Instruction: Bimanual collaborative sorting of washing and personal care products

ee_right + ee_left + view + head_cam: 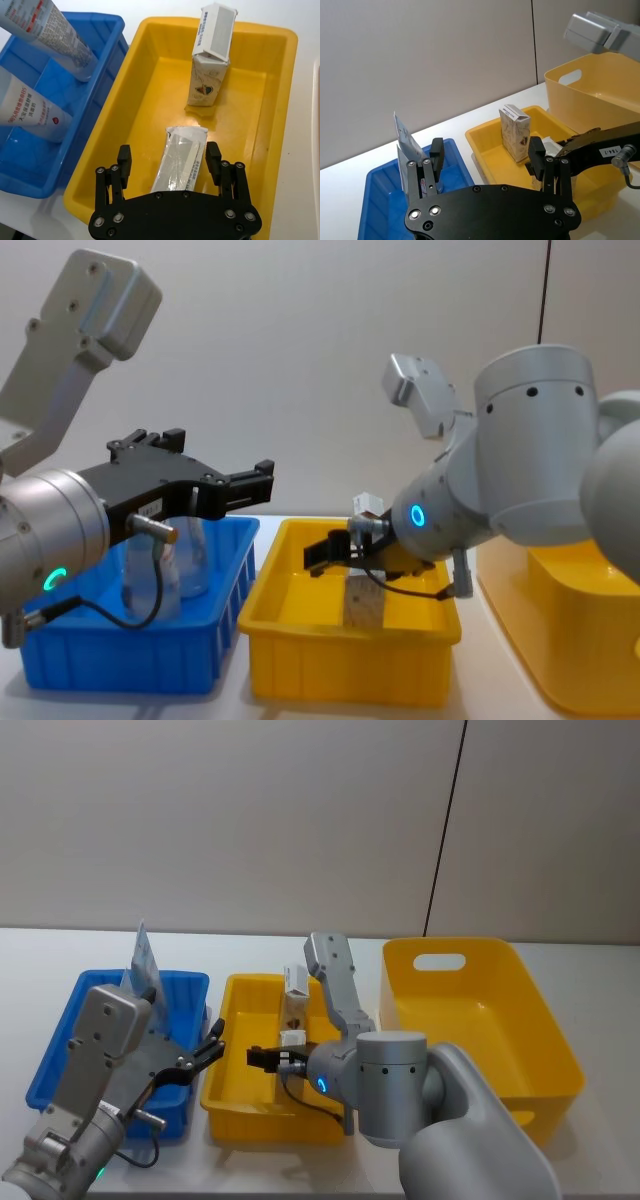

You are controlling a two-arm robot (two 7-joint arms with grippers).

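Note:
Two pale blue-white tubes (31, 110) with red text stand tilted in the blue crate (107, 30); one tube top (143, 963) sticks up above its far end. In the small yellow crate (125, 85) one cream carton (210, 62) stands upright and another carton (182, 155) stands upright nearer the front. My right gripper (168, 152) hangs open just above the nearer carton, a finger on either side, not touching it. My left gripper (205, 1055) is open in the air over the blue crate's right rim, with nothing between its fingers.
A large yellow crate (540, 1020) with a handle slot stands to the right of the small one. The three crates sit side by side on a white table (250, 1170). A grey wall is close behind.

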